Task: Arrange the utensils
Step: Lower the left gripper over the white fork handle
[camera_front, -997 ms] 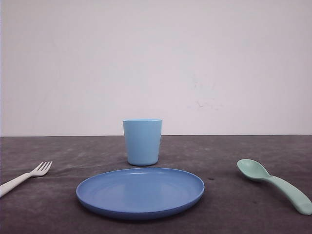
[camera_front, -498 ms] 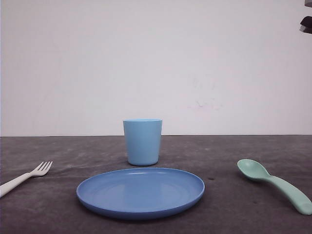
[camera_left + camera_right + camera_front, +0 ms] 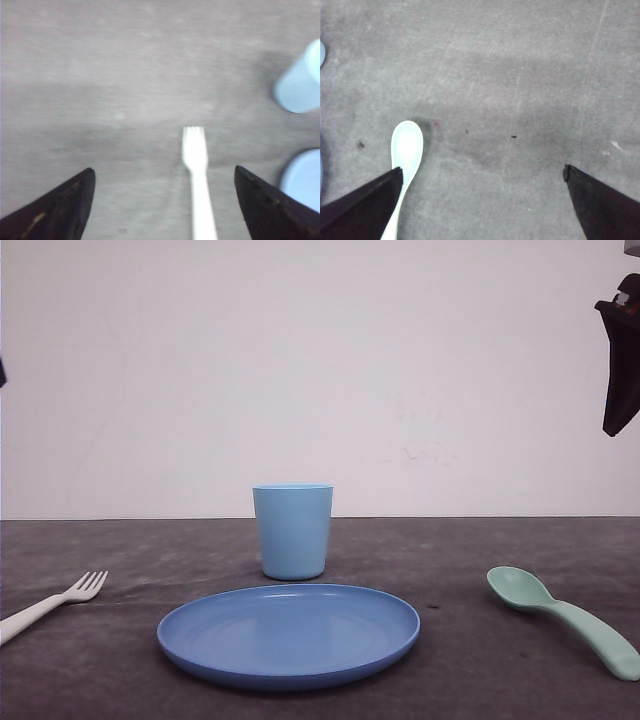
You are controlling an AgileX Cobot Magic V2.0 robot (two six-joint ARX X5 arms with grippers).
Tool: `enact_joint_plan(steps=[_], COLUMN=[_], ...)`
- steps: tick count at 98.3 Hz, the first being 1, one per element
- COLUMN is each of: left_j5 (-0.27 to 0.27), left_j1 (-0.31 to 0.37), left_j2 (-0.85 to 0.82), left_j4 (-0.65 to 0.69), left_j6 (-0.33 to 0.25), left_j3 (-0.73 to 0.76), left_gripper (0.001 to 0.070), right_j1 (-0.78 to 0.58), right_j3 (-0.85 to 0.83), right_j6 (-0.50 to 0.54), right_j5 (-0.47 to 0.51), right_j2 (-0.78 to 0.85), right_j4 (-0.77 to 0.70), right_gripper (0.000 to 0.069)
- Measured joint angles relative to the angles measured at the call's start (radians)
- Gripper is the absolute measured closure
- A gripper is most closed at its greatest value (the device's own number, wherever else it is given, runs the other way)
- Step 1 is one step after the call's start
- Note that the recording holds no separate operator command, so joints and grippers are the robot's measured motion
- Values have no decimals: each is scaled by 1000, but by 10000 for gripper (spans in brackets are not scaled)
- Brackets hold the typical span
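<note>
Between fork [image 3: 52,604] and spoon [image 3: 563,618]: plate [image 3: 288,636], cup [image 3: 292,531]; both jaws wide.

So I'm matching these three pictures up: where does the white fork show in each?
Front view: fork at the far left, tines toward the plate.
Left wrist view: fork lies between the open left hand's fingers.
Right wrist view: no fork; the spoon instead.
Shared landmark: the blue cup, also at.

Smooth plastic fork [image 3: 55,601] and spoon [image 3: 565,619] lie on matt grey cloth [image 3: 480,660].
</note>
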Motion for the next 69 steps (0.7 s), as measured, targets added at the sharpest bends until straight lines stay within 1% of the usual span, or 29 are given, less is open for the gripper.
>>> enact_joint_plan(steps=[15,28,40,54,62,69], left_j5=[6,5,-3,-26,-26,-27], left_j1=[-62,-141,-195,-232,-242,-248], left_j2=[49,124,215,323,378,417], left_j4=[0,1,3,25,59,82], left_j6=[-40,-79,-95,-113,-121,-130], left_j3=[0,-7,-10,-10,-11,-11], left_gripper=[158,158,158,159,161,183], right_j1=[0,0,0,0,0,0], right_j3=[0,0,0,0,0,0], right_j6=[0,0,0,0,0,0], right_j5=[0,0,0,0,0,0], right_j2=[0,0,0,0,0,0], right_j4=[0,0,0,0,0,0], right_gripper=[33,33,33,33,33,33])
